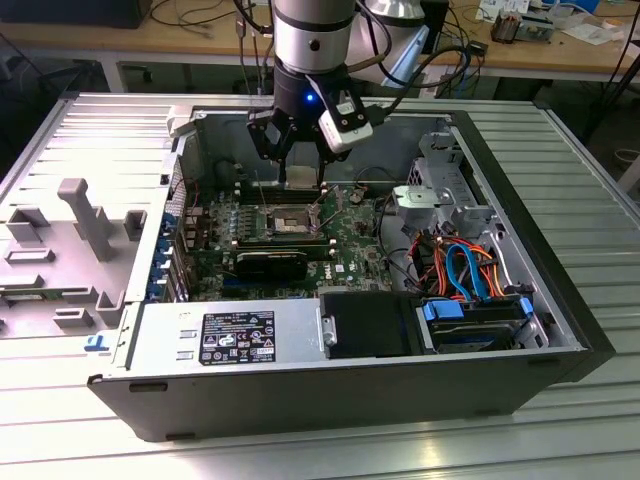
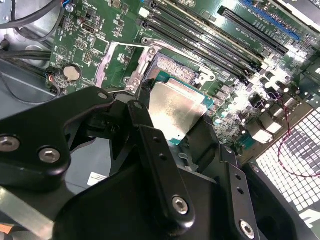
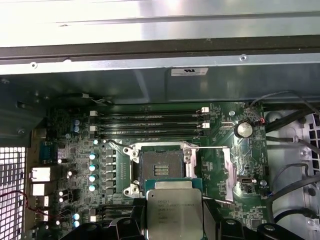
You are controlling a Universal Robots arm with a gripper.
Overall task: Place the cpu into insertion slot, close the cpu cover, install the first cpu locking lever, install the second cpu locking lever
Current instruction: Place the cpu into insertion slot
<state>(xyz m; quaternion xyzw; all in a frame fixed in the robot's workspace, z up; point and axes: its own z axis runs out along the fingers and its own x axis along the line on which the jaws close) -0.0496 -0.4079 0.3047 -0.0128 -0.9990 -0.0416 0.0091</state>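
My gripper (image 1: 299, 168) hangs inside the open computer case, shut on the cpu (image 3: 173, 205), a flat silver-grey square held by its edges between black fingers (image 2: 150, 135). The cpu (image 2: 175, 107) is a little above the green board, beside and partly over one edge of the insertion slot (image 3: 161, 165). That slot (image 2: 172, 67) is a square socket with a dark bare centre and a silver rim, also seen in the exterior view (image 1: 288, 218). The cpu cover (image 3: 225, 172) is swung open, lying off to one side of the socket.
Long black memory slots (image 3: 150, 125) run next to the socket. The case's metal wall (image 3: 160, 85) rises just beyond them. A power supply (image 1: 225, 335) and a drive bay with blue and orange cables (image 1: 465, 270) fill the near side. A grey fixture (image 1: 75, 230) lies at the exterior view's left.
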